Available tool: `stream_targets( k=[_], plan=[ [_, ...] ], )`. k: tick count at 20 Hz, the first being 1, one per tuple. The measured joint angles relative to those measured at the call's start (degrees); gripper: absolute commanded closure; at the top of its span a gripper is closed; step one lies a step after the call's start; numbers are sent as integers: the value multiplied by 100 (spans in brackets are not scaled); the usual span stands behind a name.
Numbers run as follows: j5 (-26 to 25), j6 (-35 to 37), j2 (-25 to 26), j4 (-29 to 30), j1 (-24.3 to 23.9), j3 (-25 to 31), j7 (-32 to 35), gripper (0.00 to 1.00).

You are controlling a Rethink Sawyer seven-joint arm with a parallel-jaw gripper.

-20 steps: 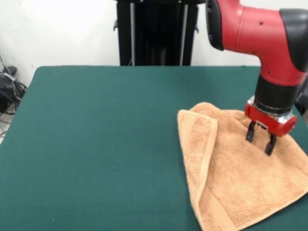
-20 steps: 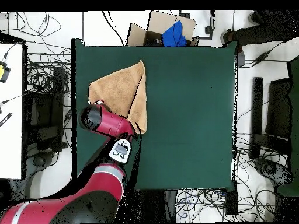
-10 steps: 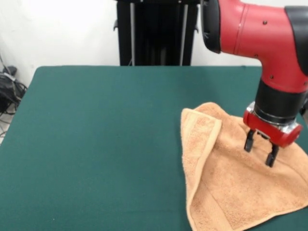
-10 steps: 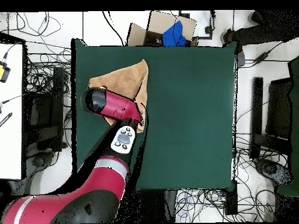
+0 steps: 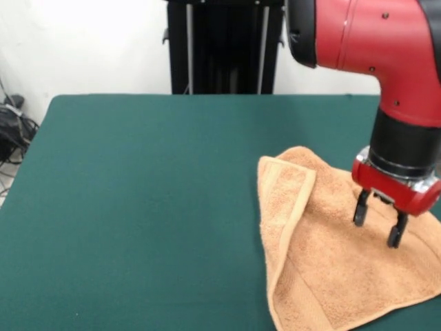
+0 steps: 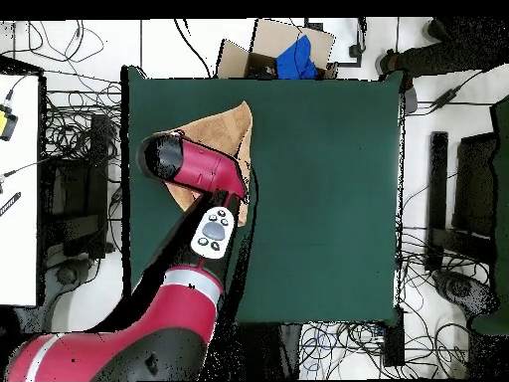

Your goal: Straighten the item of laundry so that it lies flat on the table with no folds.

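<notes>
The peach-orange towel (image 5: 324, 262) lies folded into a rough triangle at the right of the green table (image 5: 138, 207), with a border band doubled over along its left edge. My gripper (image 5: 376, 222) hangs open and empty just above the towel's right part, fingers pointing down. In the overhead view the arm covers most of the towel (image 6: 227, 129), which lies near the table's (image 6: 318, 199) left edge. No white tag shows.
The black pedestal (image 5: 224, 45) stands behind the table's far edge. In the overhead view a cardboard box with blue cloth (image 6: 288, 55) sits beyond the table, and cables lie on the floor all round.
The arm has moved toward the near right of the front view over the towel. The towel's shape shifted slightly, its near edge now a little closer to the camera. The gripper stays open.
</notes>
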Motion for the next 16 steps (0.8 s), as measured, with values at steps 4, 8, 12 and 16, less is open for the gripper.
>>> stream_targets(
  k=[4,8,12,16],
  plan=[
    [-1,282,-136,-87,1,-4,0,0],
    [-1,555,-279,-151,1,-8,0,0],
    [-2,727,-374,-271,-13,-12,0,0],
    [-4,733,-369,-406,-58,-11,0,0]
  ],
)
